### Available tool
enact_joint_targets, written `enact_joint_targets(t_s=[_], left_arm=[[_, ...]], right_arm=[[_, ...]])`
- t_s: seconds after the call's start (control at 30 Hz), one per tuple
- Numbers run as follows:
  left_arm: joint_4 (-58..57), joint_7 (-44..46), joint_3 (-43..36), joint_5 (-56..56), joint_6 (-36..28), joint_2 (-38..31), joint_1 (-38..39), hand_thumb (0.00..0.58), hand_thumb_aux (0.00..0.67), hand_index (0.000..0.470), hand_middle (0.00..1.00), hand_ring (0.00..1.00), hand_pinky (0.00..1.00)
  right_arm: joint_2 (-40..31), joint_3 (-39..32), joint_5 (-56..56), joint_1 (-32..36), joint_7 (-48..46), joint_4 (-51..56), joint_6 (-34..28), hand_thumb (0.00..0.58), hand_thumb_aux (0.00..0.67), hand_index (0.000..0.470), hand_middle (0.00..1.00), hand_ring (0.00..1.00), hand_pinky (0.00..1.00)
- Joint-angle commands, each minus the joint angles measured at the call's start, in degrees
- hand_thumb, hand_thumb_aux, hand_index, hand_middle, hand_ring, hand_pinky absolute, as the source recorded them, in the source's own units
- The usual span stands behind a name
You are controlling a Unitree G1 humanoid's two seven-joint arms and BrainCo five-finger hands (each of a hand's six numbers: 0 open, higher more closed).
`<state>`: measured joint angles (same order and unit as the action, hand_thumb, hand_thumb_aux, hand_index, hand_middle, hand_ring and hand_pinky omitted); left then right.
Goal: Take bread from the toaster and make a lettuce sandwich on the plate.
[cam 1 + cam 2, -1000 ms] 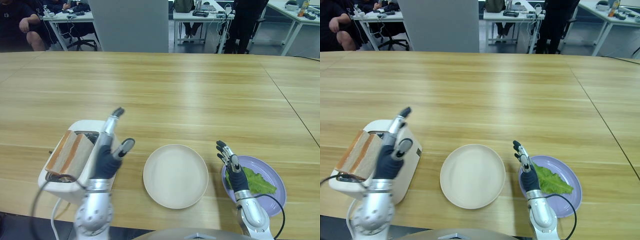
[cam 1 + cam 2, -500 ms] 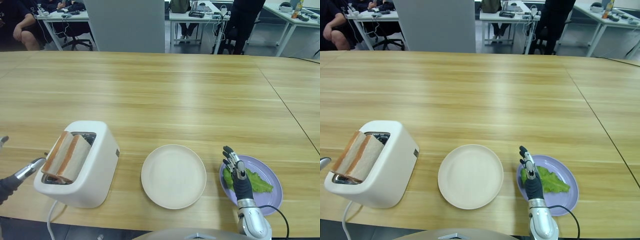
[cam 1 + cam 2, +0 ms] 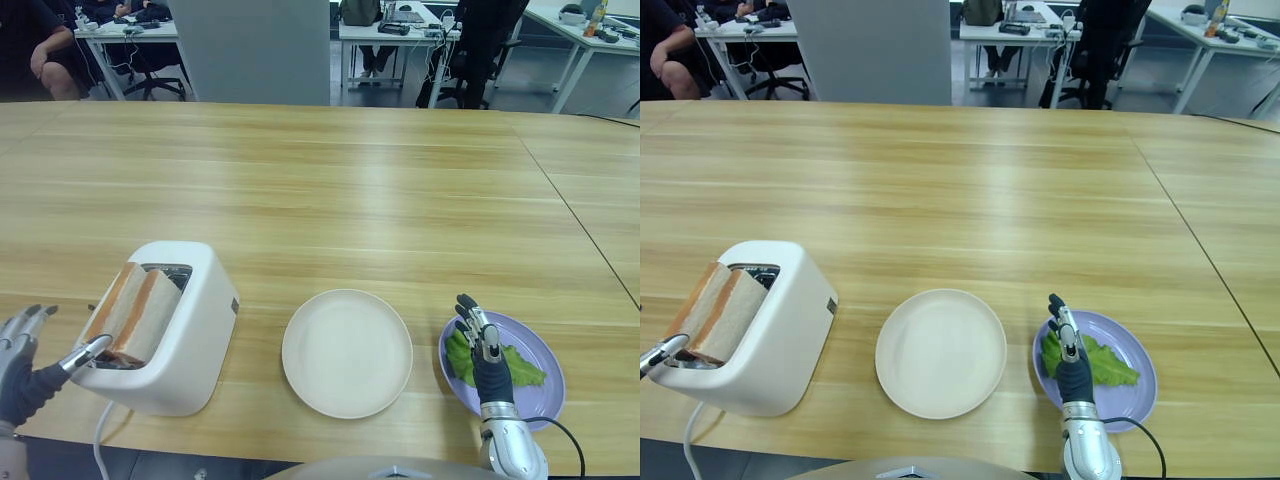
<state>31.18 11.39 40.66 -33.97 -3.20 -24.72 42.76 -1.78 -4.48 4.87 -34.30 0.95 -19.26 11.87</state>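
- Left eye view: the left hand (image 3: 20, 368) hovers just beside the toaster (image 3: 185, 345), fingers (image 3: 85, 352) spread and holding nothing. Two bread slices (image 3: 132, 312) stand in its slots.
- Right eye view: the right hand (image 3: 1073, 372), fingers straight and empty, is over the purple plate (image 3: 1135, 395) of lettuce (image 3: 1110, 368). The white plate (image 3: 940, 352) lies between the toaster and the purple plate on the tabletop (image 3: 960, 200).

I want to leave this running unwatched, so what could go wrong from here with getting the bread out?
1. The two bread slices lean together in the toaster. The left hand, open at its near end, might drag both out or drop one.
2. The toaster stands near the front edge of the table, with its cord trailing off that edge. A sideways push could shift or tip it.
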Motion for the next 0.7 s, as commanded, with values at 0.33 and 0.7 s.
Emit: enact_joint_targets(t_s=[0.33,0.7], left_arm=[[-3.0,-0.9,-4.6,-0.7,0.8,0.7,0.5,0.0,0.0,0.0,0.0,0.0,0.0],[-0.8,-3.6,-3.8,0.1,1.2,1.9,-0.5,0.578,0.633,0.435,0.0,0.0,0.0]], right_arm=[[-0.8,2.1,-1.0,-0.8,-0.4,-1.3,-0.6,0.0,0.0,0.0,0.0,0.0,0.0],[-0.9,1.4,-0.4,-1.0,-0.9,-0.1,-0.6,0.0,0.0,0.0,0.0,0.0,0.0]])
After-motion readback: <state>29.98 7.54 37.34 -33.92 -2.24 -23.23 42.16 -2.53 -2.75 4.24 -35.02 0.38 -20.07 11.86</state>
